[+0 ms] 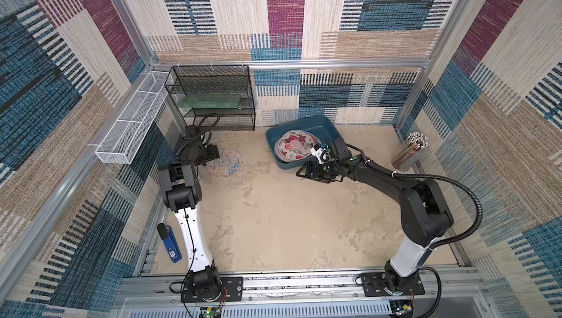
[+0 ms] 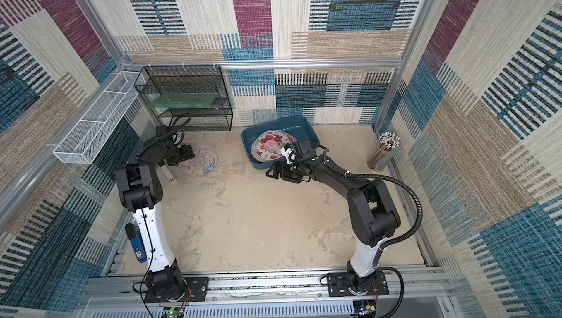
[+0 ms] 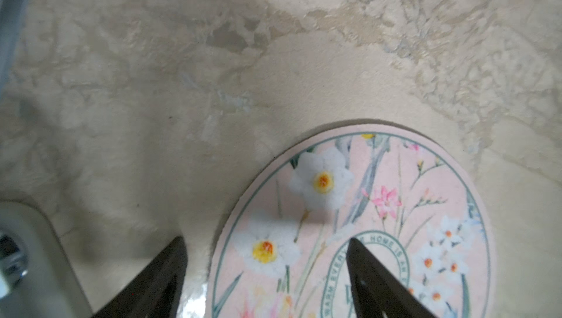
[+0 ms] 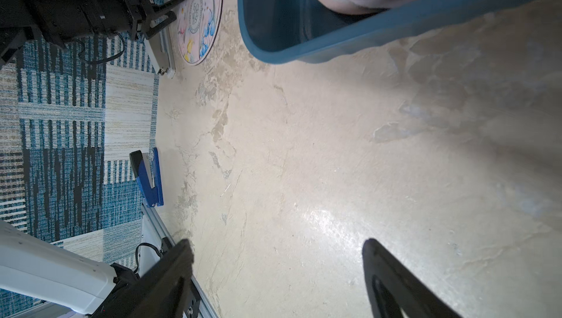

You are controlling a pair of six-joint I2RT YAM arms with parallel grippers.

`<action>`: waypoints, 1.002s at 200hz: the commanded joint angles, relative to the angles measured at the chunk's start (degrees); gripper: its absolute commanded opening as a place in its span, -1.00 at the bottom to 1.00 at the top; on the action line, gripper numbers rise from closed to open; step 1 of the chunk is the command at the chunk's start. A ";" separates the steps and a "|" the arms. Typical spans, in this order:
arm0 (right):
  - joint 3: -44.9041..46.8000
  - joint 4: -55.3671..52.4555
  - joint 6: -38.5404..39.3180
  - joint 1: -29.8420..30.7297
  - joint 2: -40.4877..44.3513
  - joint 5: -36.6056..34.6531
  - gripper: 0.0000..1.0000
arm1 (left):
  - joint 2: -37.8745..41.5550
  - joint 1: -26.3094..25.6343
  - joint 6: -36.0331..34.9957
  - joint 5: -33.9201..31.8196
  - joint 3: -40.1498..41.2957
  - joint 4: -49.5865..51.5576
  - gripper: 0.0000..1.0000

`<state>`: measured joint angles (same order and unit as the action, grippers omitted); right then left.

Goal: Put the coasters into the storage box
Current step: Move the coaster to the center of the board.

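Straddling loose coaster's [image 3: 380,204] edge, frame lower right, left claw [image 3: 264,240] is open. Open, empty right claw [image 4: 278,242] over bare table [image 4: 304,149] beside box [image 1: 319,126], mid-frame in a top view, coasters [image 1: 293,146] inside.

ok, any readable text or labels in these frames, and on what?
"HOME IS AN": oval band printed on the pink floral coaster, left wrist view.
"WARM EVER": same band; the rest is hidden.
Its centre lettering, in the right wrist view: too blurred to read.
White label on the blue stapler: too small to read.
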<state>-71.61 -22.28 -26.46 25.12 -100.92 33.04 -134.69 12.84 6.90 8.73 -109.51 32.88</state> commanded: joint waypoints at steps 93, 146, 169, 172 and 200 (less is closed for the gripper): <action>-0.90 -0.64 0.75 -0.56 0.26 -0.43 0.79 | 4.11 -5.18 -3.81 13.53 6.79 13.25 0.55; -1.55 -0.74 1.31 -0.84 -0.56 0.27 0.79 | 5.67 -12.66 -5.39 15.60 9.58 19.38 0.53; -2.03 -1.09 1.67 -0.86 -0.72 0.27 0.79 | 7.03 -15.41 -6.27 14.24 10.98 23.11 0.49; -2.06 -1.04 1.67 -0.88 -0.68 0.32 0.79 | 7.50 -15.54 -6.28 13.68 11.38 23.30 0.48; -1.73 -0.98 1.67 -0.87 -0.39 0.43 0.79 | 13.83 -15.19 -5.16 6.87 14.81 20.51 0.47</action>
<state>-73.12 -23.44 -25.58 24.29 -101.54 33.04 -124.55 -2.79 1.37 21.10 -96.79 49.43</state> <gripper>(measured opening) 0.897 0.734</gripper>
